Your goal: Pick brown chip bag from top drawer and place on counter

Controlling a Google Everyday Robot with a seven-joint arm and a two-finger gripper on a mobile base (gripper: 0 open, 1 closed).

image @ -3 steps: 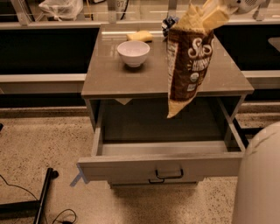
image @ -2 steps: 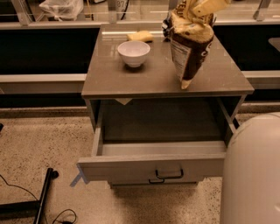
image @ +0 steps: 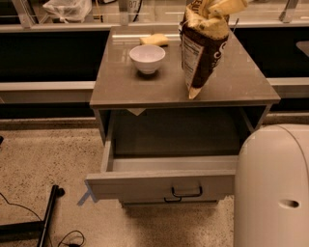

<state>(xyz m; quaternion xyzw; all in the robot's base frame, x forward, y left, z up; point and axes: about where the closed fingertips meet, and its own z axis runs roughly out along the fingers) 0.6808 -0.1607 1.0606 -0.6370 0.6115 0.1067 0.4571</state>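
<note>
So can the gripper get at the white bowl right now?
Probably not yet: the gripper is shut on the top of the brown chip bag, over the counter. The white bowl stands apart from the bag, nothing over it, so the way looks free once the bag is let go.

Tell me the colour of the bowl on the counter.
The bowl is white, camera view; the gripper grips the top of the brown chip bag.
</note>
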